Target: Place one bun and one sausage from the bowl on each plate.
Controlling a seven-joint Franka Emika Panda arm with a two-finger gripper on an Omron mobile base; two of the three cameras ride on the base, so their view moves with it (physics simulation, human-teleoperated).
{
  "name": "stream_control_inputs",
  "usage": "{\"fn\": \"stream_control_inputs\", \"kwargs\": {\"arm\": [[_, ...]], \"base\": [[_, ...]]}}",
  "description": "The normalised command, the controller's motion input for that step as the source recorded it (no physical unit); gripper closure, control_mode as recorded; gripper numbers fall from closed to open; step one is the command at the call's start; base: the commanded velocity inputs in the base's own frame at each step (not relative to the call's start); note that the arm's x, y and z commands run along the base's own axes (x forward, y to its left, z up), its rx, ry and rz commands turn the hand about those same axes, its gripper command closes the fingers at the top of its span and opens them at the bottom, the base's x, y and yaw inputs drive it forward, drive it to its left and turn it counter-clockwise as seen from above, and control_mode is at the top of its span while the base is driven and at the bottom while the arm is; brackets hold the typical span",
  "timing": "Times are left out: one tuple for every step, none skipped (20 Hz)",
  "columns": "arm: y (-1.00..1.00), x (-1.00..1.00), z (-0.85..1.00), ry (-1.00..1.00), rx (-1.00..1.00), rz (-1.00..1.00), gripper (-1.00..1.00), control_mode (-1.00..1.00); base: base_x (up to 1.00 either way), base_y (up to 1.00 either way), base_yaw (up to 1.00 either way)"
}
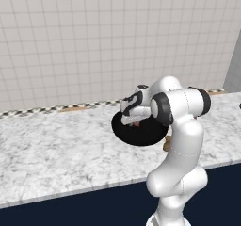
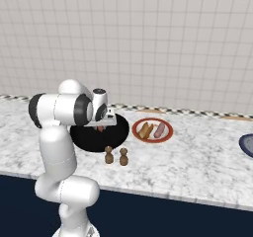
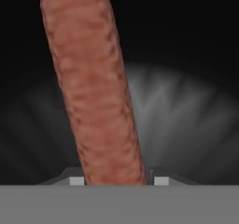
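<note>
Your gripper (image 3: 115,180) is clamped on the sausage (image 3: 93,87), which runs up from between the finger tips in the hand view, over the glossy black bowl (image 3: 186,111). The sausage is long, reddish-brown and mottled. From the right base view you see the hand low over the bowl (image 2: 116,132); beside it the white, red-rimmed plate (image 2: 168,125) carries a bun (image 2: 145,130) and another sausage (image 2: 159,130).

Two sausages (image 3: 93,92), one bun (image 2: 145,130), two plates (image 2: 168,135)
</note>
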Motion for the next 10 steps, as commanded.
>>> {"fn": "stream_control_inputs", "kwargs": {"arm": [[-0.1,0.0,0.0,0.0,0.0,0.0,1.0,-1.0],[0.0,0.0,0.15,0.0,0.0,-0.02,1.0,-1.0],[0.0,0.0,0.46,0.0,0.0,-0.06,1.0,-1.0],[0.0,-0.26,0.64,0.0,0.0,-0.04,1.0,-1.0],[-0.08,-0.53,0.55,0.0,0.0,-0.03,1.0,-1.0],[-0.23,-0.72,0.65,-0.01,0.0,-0.1,1.0,-1.0],[-0.26,-0.63,0.89,0.0,0.0,-0.09,1.0,-1.0],[-0.21,-0.68,0.83,0.0,0.0,-0.09,1.0,-1.0],[-0.04,-0.46,0.76,0.0,-0.01,-0.13,1.0,-1.0],[-0.04,-0.59,0.78,0.0,0.0,-0.21,1.0,-1.0]], "base": [[0.0,0.0,0.0],[0.0,0.0,0.0],[0.0,0.0,0.0],[0.0,0.0,0.0],[0.0,0.0,0.0],[0.0,0.0,0.0],[0.0,0.0,0.0],[0.0,0.0,0.0],[0.0,0.0,0.0],[0.0,0.0,0.0]]}}
